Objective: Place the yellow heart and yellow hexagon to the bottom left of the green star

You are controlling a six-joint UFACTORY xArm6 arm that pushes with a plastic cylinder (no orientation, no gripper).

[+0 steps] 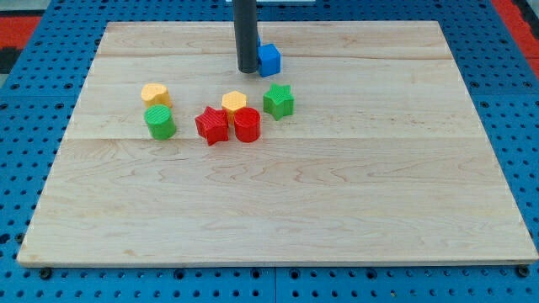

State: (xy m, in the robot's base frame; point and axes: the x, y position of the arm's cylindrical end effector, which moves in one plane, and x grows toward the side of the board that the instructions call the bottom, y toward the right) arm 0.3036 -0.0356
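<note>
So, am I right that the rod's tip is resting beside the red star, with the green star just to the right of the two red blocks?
Not quite: my tip rests beside the blue block, near the view's top, not the red star. The rest holds in the camera view: the green star sits just right of the red star and red cylinder.

Blue cube (269, 60) near top; green cylinder (159, 123) left; red star (212, 125) touching red cylinder (247, 124); wooden board (278, 210).

A robotics lab bench: a pale wooden board desk (278, 210) lies on a blue perforated metal base plate (34, 101), small coloured plastic blocks sit scattered on it, and a dark rod reaches down from above.
</note>
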